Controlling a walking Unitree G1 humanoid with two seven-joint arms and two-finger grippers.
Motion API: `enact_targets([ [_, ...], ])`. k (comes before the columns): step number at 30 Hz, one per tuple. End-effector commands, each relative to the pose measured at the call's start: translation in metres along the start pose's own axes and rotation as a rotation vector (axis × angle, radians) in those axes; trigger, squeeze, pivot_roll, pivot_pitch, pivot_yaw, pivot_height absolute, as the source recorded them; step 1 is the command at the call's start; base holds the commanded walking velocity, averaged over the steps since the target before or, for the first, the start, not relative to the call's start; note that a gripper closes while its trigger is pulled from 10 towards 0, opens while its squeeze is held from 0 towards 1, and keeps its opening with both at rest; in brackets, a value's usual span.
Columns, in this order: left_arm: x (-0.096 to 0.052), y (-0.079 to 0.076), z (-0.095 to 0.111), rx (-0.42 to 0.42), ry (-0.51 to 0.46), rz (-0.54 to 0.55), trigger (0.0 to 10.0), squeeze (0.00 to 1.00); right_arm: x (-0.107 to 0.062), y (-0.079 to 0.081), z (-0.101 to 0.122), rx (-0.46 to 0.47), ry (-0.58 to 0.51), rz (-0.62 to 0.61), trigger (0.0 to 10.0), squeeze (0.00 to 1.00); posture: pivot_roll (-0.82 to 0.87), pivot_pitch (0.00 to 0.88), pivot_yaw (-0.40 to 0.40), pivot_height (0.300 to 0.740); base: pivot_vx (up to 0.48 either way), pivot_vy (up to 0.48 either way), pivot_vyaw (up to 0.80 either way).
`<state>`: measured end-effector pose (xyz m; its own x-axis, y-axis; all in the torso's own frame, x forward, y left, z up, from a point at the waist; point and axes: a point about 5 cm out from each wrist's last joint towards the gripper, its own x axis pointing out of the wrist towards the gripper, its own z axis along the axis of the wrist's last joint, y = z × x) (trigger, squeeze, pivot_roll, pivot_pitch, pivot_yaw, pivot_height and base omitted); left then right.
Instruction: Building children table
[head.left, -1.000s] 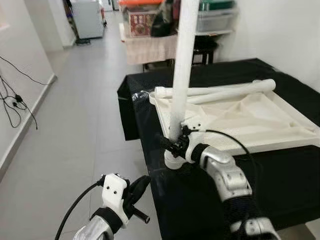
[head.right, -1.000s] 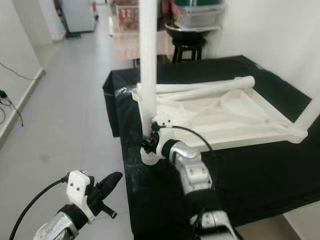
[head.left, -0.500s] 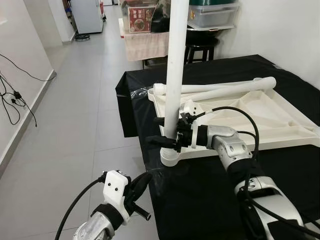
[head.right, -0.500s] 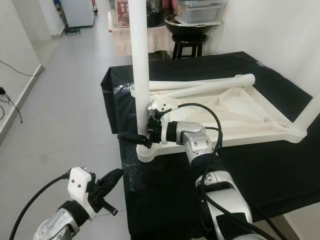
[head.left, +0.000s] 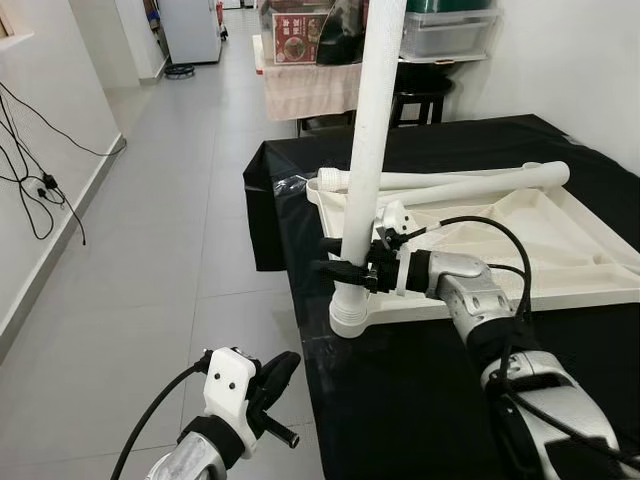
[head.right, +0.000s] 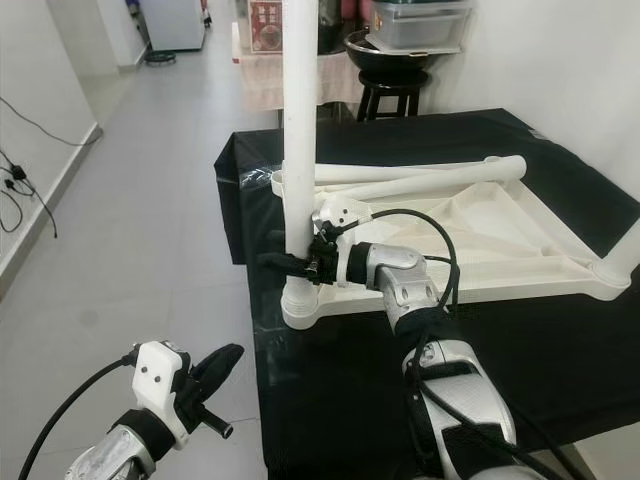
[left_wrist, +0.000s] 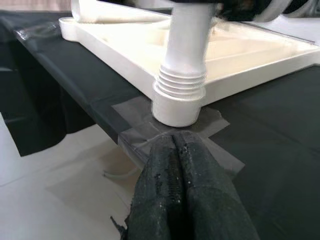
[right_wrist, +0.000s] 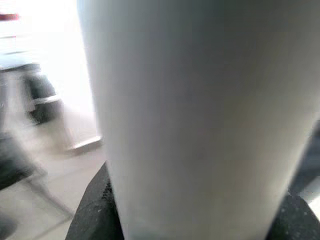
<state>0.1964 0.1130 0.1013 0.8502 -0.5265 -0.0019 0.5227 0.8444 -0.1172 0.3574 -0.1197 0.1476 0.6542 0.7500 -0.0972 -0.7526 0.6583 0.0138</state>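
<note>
Tabletop (head.left: 520, 235) lies upside down on the black counter (head.left: 420, 390), an upright leg (head.left: 368, 150) seated in its near-left corner socket (head.left: 350, 315). I have the right gripper (head.left: 335, 268) with its jaws clamped on that leg low down. I judge it needs straight, steady twisting, kept vertical. My left gripper (head.left: 275, 375) hangs idle, jaws together.

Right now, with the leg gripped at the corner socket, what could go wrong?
The upright leg is tall and the right gripper holds it low, so it might lever crooked in the socket. That socket sits at the black table's edge, so the tabletop could slide off.
</note>
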Motion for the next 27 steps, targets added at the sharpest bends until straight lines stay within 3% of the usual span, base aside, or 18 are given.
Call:
enact_targets([
  [1,-0.002,0.001,0.000,0.015,0.000,0.013,10.0,0.00,-0.026,-0.001,-0.051,0.105,0.237,-0.378,0.0,0.00,0.04,0.000,-0.037,0.740,0.000,0.000,0.00],
  [4,-0.003,0.003,0.000,0.019,0.002,0.011,10.0,0.00,-0.038,0.006,-0.056,0.132,0.259,-0.485,0.0,0.00,0.01,0.000,-0.013,0.740,0.000,0.000,0.00],
  [5,-0.003,0.005,0.000,0.020,0.004,0.004,10.0,0.00,-0.046,0.007,-0.053,0.097,0.262,-0.513,0.0,0.00,0.01,0.000,-0.009,0.740,0.000,0.000,0.00],
  [12,-0.001,0.006,0.000,0.032,0.013,-0.023,10.0,0.00,-0.048,0.007,-0.049,0.024,0.274,-0.462,0.0,0.00,0.00,0.000,-0.009,0.740,0.000,0.000,0.00],
  [13,0.000,0.007,0.000,0.036,0.014,-0.029,10.0,0.00,-0.047,0.007,-0.049,0.022,0.281,-0.454,6.0,0.00,0.00,0.000,-0.009,0.740,0.000,0.000,0.00],
  [14,0.001,0.007,0.000,0.037,0.014,-0.031,10.0,0.00,-0.044,0.008,-0.047,0.027,0.273,-0.423,10.0,0.00,0.00,0.000,-0.007,0.740,0.000,0.000,0.00],
  [15,0.001,0.007,0.000,0.037,0.014,-0.031,10.0,0.00,-0.044,0.008,-0.047,0.027,0.273,-0.423,10.0,0.00,0.00,0.000,-0.007,0.740,0.000,0.000,0.00],
  [16,0.002,0.007,0.000,0.034,0.012,-0.030,10.0,0.00,-0.041,0.007,-0.043,0.047,0.248,-0.417,10.0,1.00,0.00,0.000,-0.007,0.740,0.000,0.000,0.00],
  [21,0.004,0.008,0.000,0.026,0.009,-0.027,10.0,0.00,-0.025,0.009,-0.014,0.084,0.088,-0.287,10.0,1.00,0.00,0.000,-0.006,0.740,0.000,0.000,0.00],
  [22,0.005,0.008,0.000,0.022,0.006,-0.025,10.0,0.00,-0.017,0.014,0.006,0.074,0.000,-0.145,10.0,1.00,0.00,0.000,-0.006,0.740,0.000,0.000,0.00],
  [24,0.006,0.009,0.000,0.015,0.001,-0.019,10.0,0.00,-0.013,0.025,0.027,0.019,-0.074,0.094,10.0,1.00,0.00,0.000,-0.005,0.740,0.000,0.000,0.00],
  [26,0.006,0.009,0.000,0.015,0.001,-0.019,10.0,0.00,-0.013,0.025,0.027,0.019,-0.074,0.094,10.0,1.00,0.00,0.000,-0.005,0.740,0.000,0.000,0.00],
  [27,0.008,0.010,0.000,0.014,-0.001,-0.015,10.0,0.00,-0.011,0.026,0.030,-0.040,-0.061,0.203,10.0,0.81,0.02,0.000,-0.009,0.740,0.000,0.000,0.00],
])
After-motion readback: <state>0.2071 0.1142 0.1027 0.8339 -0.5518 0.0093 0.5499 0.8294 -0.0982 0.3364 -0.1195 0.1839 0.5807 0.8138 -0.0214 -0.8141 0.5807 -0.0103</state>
